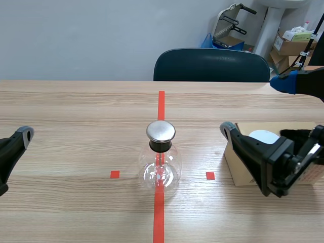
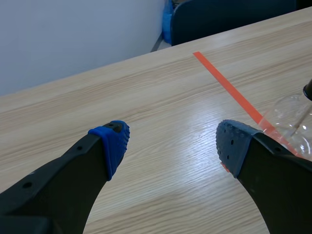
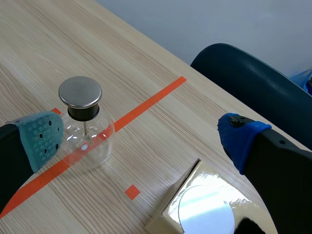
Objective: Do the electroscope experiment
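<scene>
The pale wood-grain table [image 1: 76, 111] is bearing everything, with a dark rounded chair [image 1: 211, 65] sitting behind it. The right claw [image 3: 141, 139] is hovering wide open over a cardboard box [image 1: 238, 169]. The left claw [image 2: 173, 144] is hanging low, about half open. Between them a round, clear glass flask [image 1: 160, 169] is standing on the centre tape line, capped by a dull metal disc [image 1: 161, 131]. Something white and round [image 3: 202, 209], maybe a lid, is lying on the box.

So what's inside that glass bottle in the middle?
A thin rod hangs down inside the bottle from the black stopper under the metal cap, with something small and pale at its end. The stopper hides the rod's top.
</scene>
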### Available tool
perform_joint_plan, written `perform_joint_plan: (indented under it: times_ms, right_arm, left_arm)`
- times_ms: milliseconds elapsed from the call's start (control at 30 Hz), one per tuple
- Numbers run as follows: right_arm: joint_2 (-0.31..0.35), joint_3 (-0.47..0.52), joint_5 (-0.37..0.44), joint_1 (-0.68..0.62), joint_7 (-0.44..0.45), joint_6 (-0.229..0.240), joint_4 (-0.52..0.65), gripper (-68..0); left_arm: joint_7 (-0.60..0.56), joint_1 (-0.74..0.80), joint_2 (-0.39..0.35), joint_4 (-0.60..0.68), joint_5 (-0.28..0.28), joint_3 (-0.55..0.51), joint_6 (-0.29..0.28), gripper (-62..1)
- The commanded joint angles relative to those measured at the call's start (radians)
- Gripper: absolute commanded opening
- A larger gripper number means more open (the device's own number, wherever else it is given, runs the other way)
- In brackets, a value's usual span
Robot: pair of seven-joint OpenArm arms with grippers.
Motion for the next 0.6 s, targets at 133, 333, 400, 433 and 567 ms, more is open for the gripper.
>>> perform_joint_plan:
  times_ms: [133, 333, 400, 433, 567]
  right_arm:
    - [0.007, 0.007, 0.008, 0.0, 0.014, 0.0, 0.007, 0.4]
    - [0.007, 0.007, 0.008, 0.0, 0.014, 0.0, 0.007, 0.4]
    - [0.007, 0.007, 0.008, 0.0, 0.015, 0.0, 0.007, 0.4]
    - [0.007, 0.007, 0.008, 0.0, 0.015, 0.0, 0.007, 0.4]
    - [0.007, 0.007, 0.007, 0.0, 0.016, 0.0, 0.007, 0.4]
  left_arm:
    - [0.062, -0.042, 0.053, 0.011, 0.071, -0.007, -0.002, -20.4]
    - [0.062, -0.047, 0.075, 0.034, 0.089, -0.007, -0.001, -20.4]
    - [0.063, -0.066, 0.09, 0.04, 0.089, -0.007, -0.001, -20.4]
    - [0.071, -0.077, 0.098, 0.042, 0.095, -0.007, -0.001, -20.4]
    - [0.134, -0.133, 0.126, 0.042, 0.145, -0.007, -0.002, -20.4]
